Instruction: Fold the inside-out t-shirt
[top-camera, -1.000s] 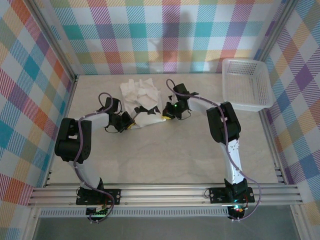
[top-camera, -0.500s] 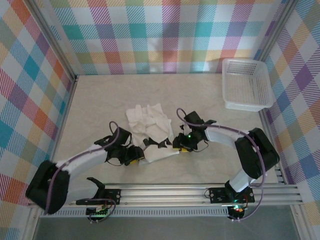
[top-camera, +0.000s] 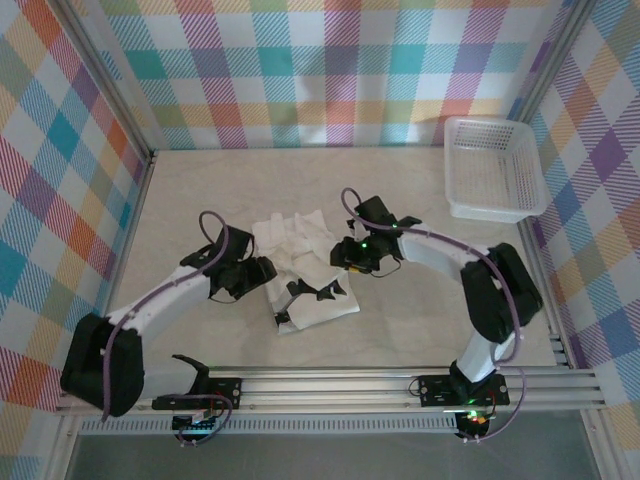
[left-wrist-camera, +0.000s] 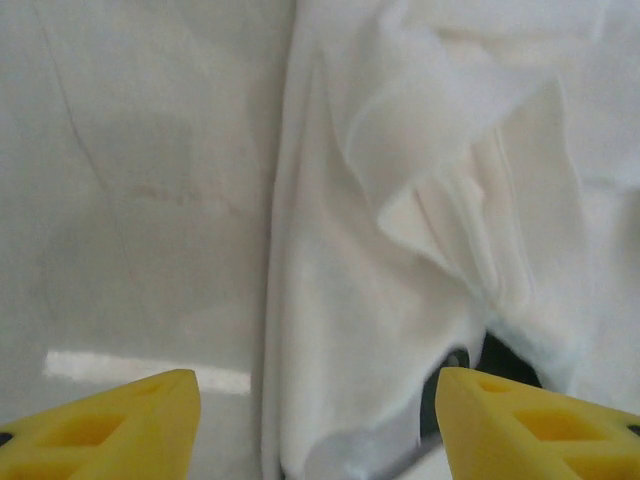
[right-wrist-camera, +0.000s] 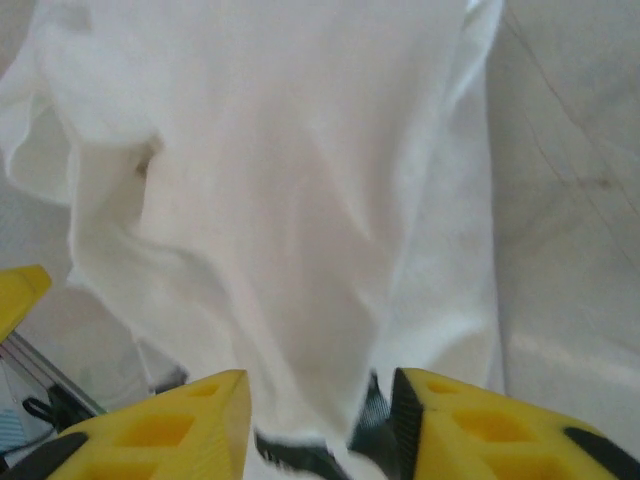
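Observation:
The inside-out t-shirt (top-camera: 300, 248) lies in a crumpled white heap on the table's middle, with its near part (top-camera: 318, 308) spread flatter and a few dark patches on it. At the heap's left edge is my left gripper (top-camera: 267, 273), open. In the left wrist view its yellow fingertips (left-wrist-camera: 118, 428) stand wide apart over the cloth (left-wrist-camera: 400, 250). My right gripper (top-camera: 343, 258) is at the heap's right edge, also open. Its yellow fingertips (right-wrist-camera: 170, 425) straddle a fold of the shirt (right-wrist-camera: 300, 200) without pinching it.
A white mesh basket (top-camera: 495, 178) stands at the back right corner. Bare pale table (top-camera: 430, 310) stretches to the right and in front of the shirt. Checked walls close in the back and both sides. A metal rail (top-camera: 330, 385) runs along the near edge.
Both grippers dragged the shirt toward the near edge, then opened and let it go. Since half a second ago both have drawn back a little from the shirt's near part.

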